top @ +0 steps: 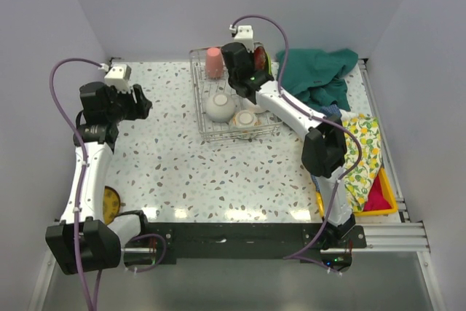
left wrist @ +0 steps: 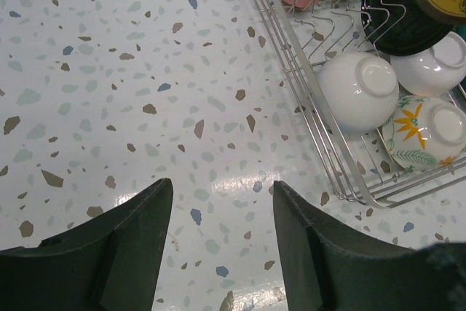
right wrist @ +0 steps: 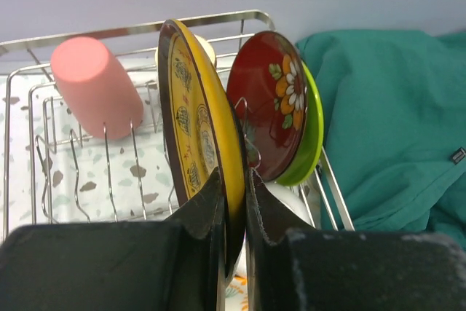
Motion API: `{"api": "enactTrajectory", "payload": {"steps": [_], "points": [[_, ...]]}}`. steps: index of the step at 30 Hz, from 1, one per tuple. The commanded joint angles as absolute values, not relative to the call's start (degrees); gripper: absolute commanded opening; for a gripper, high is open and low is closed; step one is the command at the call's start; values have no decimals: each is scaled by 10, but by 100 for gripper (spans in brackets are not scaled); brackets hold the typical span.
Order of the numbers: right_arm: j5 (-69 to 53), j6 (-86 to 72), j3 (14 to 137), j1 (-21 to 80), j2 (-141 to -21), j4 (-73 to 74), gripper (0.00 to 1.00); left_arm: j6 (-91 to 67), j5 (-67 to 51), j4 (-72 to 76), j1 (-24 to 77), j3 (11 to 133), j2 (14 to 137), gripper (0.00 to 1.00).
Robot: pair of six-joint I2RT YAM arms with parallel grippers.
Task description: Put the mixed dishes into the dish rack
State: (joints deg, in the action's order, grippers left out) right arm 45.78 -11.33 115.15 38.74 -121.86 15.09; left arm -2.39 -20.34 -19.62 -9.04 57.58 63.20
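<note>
1. The right gripper (right wrist: 233,180) is pinching the lower rim of the yellow-and-brown plate (right wrist: 191,121), one finger pressing on each face
2. That plate is standing on edge inside the dish rack (right wrist: 131,30), just beside the red floral plate (right wrist: 273,103), which is sitting close against the lime-green plate (right wrist: 314,129)
3. Whether the held plate's edge is already resting on the rack floor is hidden behind the fingers, so easing it down gently before letting go is looking like the safer course
4. The plate is needing its own slot between the wire prongs, so that it is not leaning on the red floral plate
5. Opening the fingers slowly and lifting straight up is likely sparing the salmon-pink cup (right wrist: 98,85), which is standing upside down on the prongs at the other side
6. The left gripper (left wrist: 222,194) is hanging spread and empty over the speckled table (left wrist: 109,71), apart from the rack and out of the way
</note>
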Motion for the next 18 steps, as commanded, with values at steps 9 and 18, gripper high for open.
{"api": "enactTrajectory", "payload": {"steps": [9, 18], "points": [[472, -109, 1211, 373, -1283, 113, 0, -22, -220, -195, -107, 574, 628, 62], [452, -104, 1230, 373, -1326, 110, 0, -11, -219, -201, -108, 569, 619, 62]]}}
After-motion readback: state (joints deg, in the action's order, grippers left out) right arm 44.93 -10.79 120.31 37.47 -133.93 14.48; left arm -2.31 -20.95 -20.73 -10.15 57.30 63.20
